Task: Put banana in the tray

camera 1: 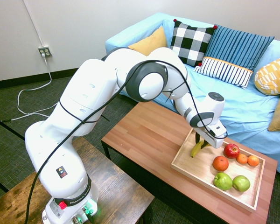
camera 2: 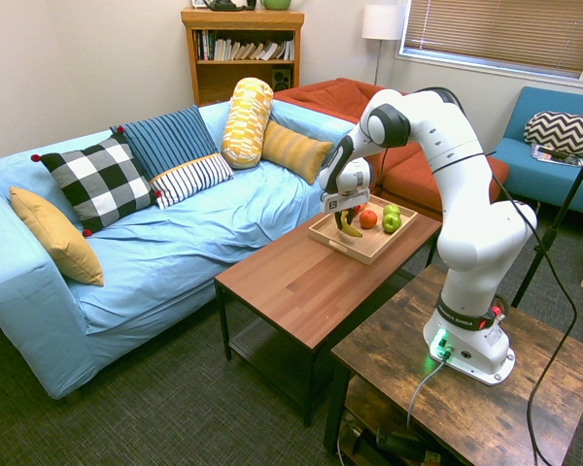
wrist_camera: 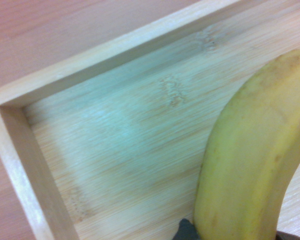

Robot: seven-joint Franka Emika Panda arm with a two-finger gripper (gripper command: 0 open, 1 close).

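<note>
Gripper (camera 1: pixel 204 142) was clamped shut on the banana (camera 1: pixel 197 148), pointing straight down over the empty end of the tray (camera 1: pixel 186 164), the end away from the fruit. Banana hung below the fingers, lower tip just above or maybe touching the tray floor, couldn't tell which from the exterior views. Wrist view showed the banana (wrist_camera: pixel 255 155) over bare tray wood with the tray's corner rim (wrist_camera: pixel 20 145) close by, so it was inside the rim, not over the table (camera 1: pixel 144 135)

Step in hand looked like the final lowering and release. To do it well: go down slowly until the banana's tip rests on the tray floor, then open, so it tips over gently instead of dropping and rolling. Stay clear of that corner rim, since the banana could end up propped on the edge. Red apple (camera 1: pixel 231 150) and orange (camera 1: pixel 220 163) sat near on the other side, so there was room, but a fall that way could nudge them. Green apples (camera 1: pixel 231 182) and small oranges (camera 1: pixel 248 159) well apart, no issue
</note>
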